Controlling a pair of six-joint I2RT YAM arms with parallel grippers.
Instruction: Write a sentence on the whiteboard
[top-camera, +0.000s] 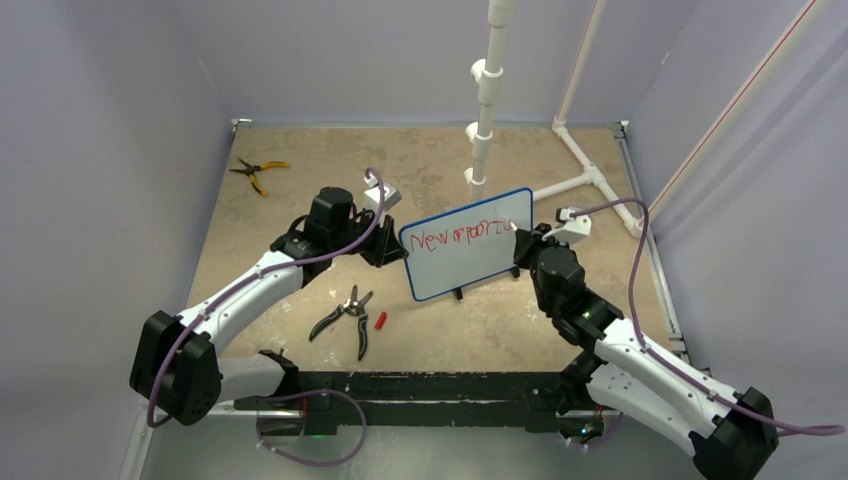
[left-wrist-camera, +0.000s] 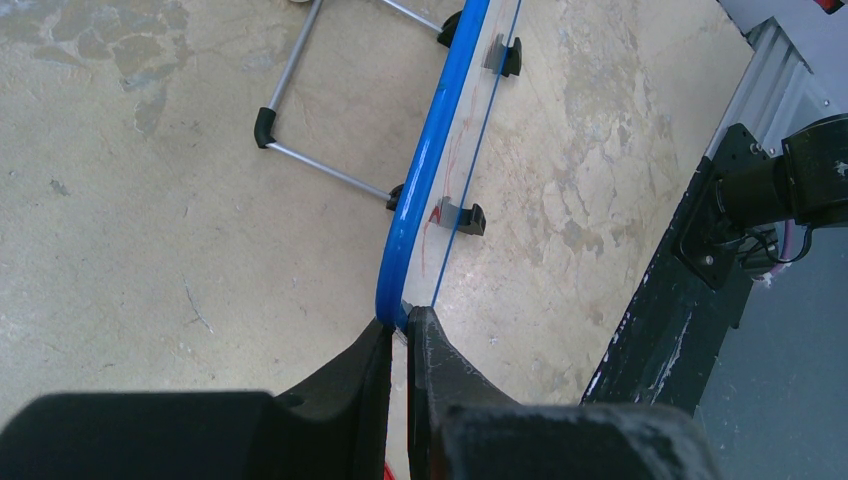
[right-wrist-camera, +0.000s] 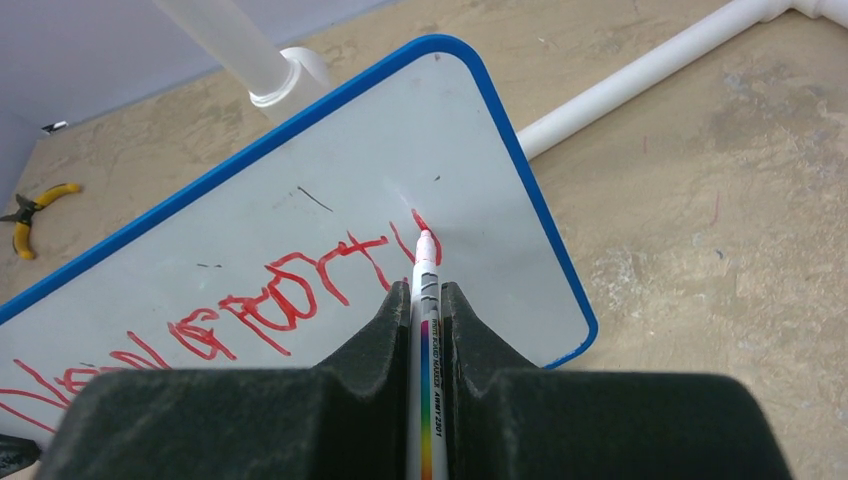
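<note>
Top view: the whiteboard (top-camera: 470, 262) stands tilted in the middle of the frame, on the table (top-camera: 560, 330), its face turned towards the arm bases. The sentence (top-camera: 455, 238) runs in red along the upper row only; the lower part is bare, so the writing looks partly done. The left gripper (top-camera: 393, 250) is at the board's left edge and the right gripper (top-camera: 520, 238) at the end of the lettering on the right. Yellow pliers (top-camera: 258, 172) lie at upper left, and black pliers (top-camera: 345, 318) and a small red cap (top-camera: 380, 321) lie below the board. A white pipe (top-camera: 485, 100) rises behind it.

Left wrist view: the board is seen edge-on, its blue frame running from the top down to the lower middle. There the left claw is pinched narrow on the frame, one finger on each side. The grip most likely steadies the light board against the push of the pen. The wire stand (left-wrist-camera: 320, 170) props it from behind, at upper left.

Right wrist view: the right claw is clamped on a marker (right-wrist-camera: 427, 275) that points up the frame. Its red tip meets the board at the last stroke, right of centre. The pen is held along the fingers, probably so that wrist motion draws the strokes. Room for more letters is short on this row.
</note>
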